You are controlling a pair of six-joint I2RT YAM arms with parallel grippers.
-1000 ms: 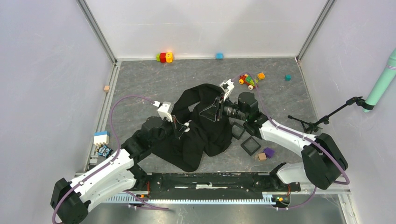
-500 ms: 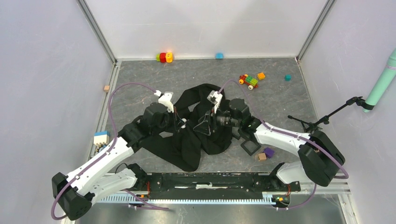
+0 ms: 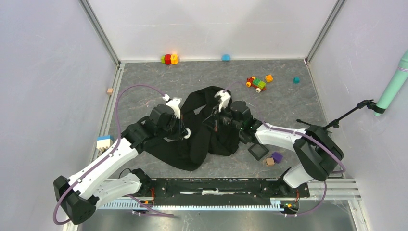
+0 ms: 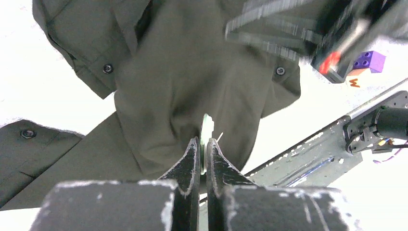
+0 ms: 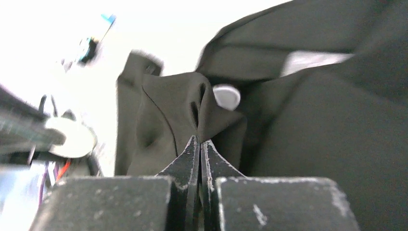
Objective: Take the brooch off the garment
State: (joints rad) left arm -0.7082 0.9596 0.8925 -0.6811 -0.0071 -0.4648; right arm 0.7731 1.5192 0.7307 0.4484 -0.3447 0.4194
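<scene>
**At the Fingertips: Separating the Brooch from the Garment**

Between the jaws of the left gripper (image 4: 201, 144), a thin pale piece is pinched edge-on. It is taken to be the brooch (image 4: 207, 129), though the wrist view shows only its rim and a fine spike beside it, possibly the pin. The jaws stand almost together on it. The right gripper (image 5: 198, 140) is closed on a raised fold of the garment (image 5: 308, 144), and the brooch lies well to the left of its fingertips.

The step in hand is judged to be the pull-apart. The cloth should be anchored by the right gripper close to the pin, so that the fabric is tensioned rather than dragged along. The brooch should be drawn slowly by the left gripper along the line of its pin, away from the clamped fold. A sideways tug is likely to snag the weave or slip the thin rim from the pads.

The brooch is seen as a small, round, whitish disc with a smooth face, far paler than the black, floppy cloth bunched around both tools.
</scene>
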